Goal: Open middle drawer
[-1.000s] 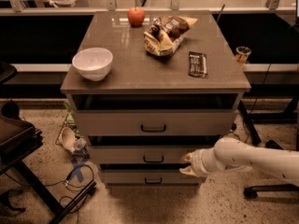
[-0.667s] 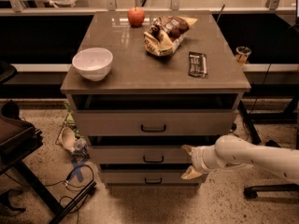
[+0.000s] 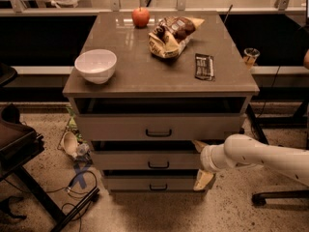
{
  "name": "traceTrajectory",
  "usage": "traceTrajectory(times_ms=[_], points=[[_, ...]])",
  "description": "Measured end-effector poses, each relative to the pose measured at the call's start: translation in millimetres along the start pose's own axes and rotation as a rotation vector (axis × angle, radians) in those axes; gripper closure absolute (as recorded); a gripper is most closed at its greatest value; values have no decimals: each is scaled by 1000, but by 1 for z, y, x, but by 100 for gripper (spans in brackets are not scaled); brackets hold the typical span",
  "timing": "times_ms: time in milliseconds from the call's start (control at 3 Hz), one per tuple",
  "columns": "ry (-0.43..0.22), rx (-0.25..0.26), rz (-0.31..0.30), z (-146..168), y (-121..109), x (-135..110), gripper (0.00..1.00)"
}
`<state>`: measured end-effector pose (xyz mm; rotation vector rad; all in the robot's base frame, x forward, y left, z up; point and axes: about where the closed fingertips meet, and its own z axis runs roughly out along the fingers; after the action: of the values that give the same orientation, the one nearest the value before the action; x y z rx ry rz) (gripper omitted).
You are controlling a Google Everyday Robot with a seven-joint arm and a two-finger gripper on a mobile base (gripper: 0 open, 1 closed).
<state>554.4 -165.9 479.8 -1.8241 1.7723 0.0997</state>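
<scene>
- White round ceramic bowl (image 3: 95, 65) on the left of the brown cabinet top (image 3: 145, 81). Plays no part here.
- Middle drawer (image 3: 120, 161): wide grey-beige flat front, second of three, under the taller top drawer (image 3: 111, 128) and above the low bottom drawer (image 3: 123, 182). It looks shut, with its front about in line with its neighbours.
- Small black bar handle (image 3: 158, 165) at the centre of that front. Its long axis runs level, left to right.
- Cream two-finger gripper (image 3: 198, 164) at the right end of the same front, level with the handle. The handle lies to its left along the front. Fingers apart, one above the other, gripping nothing.
- White rounded arm (image 3: 256, 154) reaches in from the right.
- Against a second ago: the fingers are spread wider and the wrist sits a touch higher. The drawer front has not moved.
- Judgement: the vertical spread suits the level bar, and a move leftward comes next.
</scene>
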Motion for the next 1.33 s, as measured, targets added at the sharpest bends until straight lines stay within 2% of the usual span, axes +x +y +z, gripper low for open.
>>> traceTrajectory(times_ms=[333,667,1000,1333], points=[[-25,-60,-4,57,0,3,0],[-27,-61,-2,60,0,4,0],[-29,-64,-2,61,1,3,18],[-29,-69,0,62,5,3,49]])
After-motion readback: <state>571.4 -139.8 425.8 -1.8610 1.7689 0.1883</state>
